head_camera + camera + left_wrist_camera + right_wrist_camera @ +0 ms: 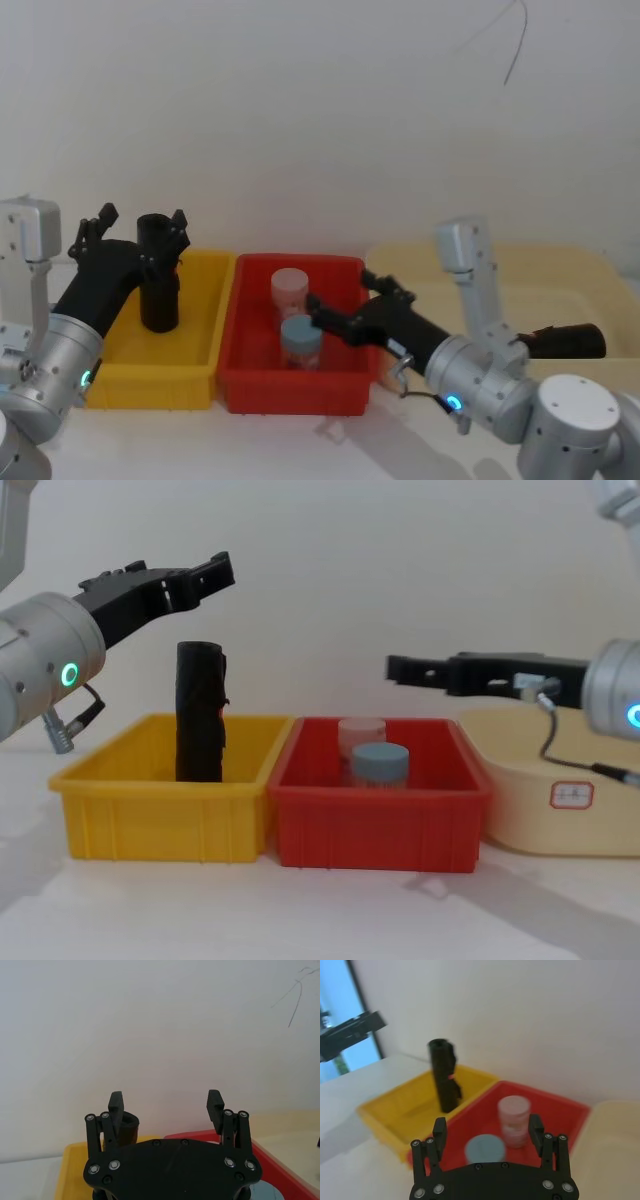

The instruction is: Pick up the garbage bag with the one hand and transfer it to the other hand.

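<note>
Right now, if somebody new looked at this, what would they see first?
Probably the tall black roll standing upright in the yellow bin, with the left gripper open in the air above it, not touching. Next comes the bright red bin beside it, holding a pink jar and a blue-lidded jar, with the right gripper open over that bin.
</note>
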Motion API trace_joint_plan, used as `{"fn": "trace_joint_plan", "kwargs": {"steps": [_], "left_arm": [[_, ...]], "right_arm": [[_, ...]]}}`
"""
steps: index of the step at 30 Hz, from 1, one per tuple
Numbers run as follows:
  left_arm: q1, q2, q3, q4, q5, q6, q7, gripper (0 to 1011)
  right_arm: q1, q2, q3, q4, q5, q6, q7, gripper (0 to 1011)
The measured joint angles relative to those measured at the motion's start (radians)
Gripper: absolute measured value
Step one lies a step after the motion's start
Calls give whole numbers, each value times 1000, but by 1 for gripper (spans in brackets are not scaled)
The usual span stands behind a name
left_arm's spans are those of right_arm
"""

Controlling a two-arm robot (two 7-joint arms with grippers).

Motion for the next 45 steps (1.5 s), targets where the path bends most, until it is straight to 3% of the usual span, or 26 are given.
{"fn": "trace_joint_plan", "kwargs": {"steps": [7, 15, 28, 36, 45], "left_arm": [[4, 3, -5, -2, 3, -1, 7, 1002], [6, 4, -8, -4, 5, -1, 11, 1002], [7, 5, -10, -5, 7, -1, 14, 1001], [8, 5, -10, -5, 7, -1, 15, 1001], [8, 5, -11, -5, 7, -1, 15, 1001]], "right_arm": [[32, -22, -54, 58, 24, 20, 73, 1001], [64, -42, -92, 125, 34, 26, 110, 1001], [92, -50, -104, 178, 46, 11, 117, 1001], [100, -40, -102, 177, 48, 3, 106, 1001], [120, -21, -123, 176, 26, 5, 95, 1001]]}}
